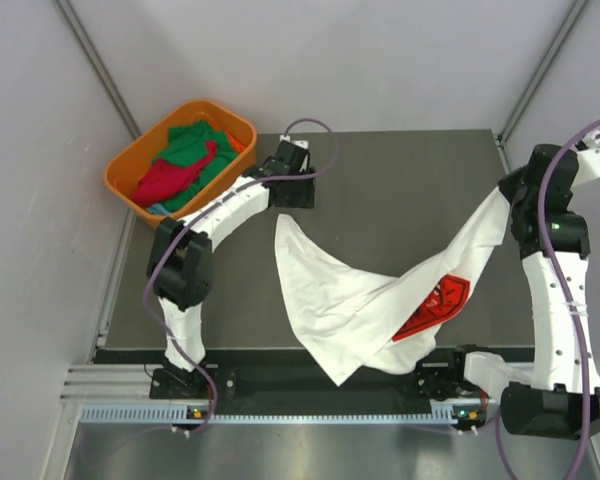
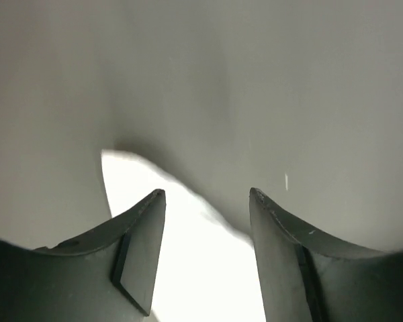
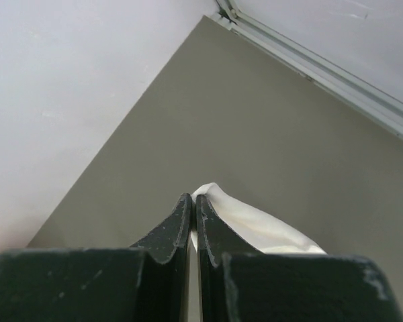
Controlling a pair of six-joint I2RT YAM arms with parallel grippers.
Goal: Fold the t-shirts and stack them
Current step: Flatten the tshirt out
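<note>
Not much of this job looks done: no shirt on the table is folded and no stack has been started. The white t-shirt lies open and rumpled across the middle of the table, its red print facing up toward the right, and its lower edge hangs over the near side. A green t-shirt and a red t-shirt lie bundled together in the orange basket off the far-left corner, so I'd say everything is yet to be folded, and this one is only being spread flat. The right arm stands tall from its base at the near right, and the right gripper is clamped tight on a pinch of the white cloth, holding that side up off the table so the fabric slopes down to the middle. The left arm bends at its elbow and reaches out to the far-left point of the shirt, where the left gripper hangs with its jaws wide apart. It grips nothing, and white cloth shows just beyond its fingers.
</note>
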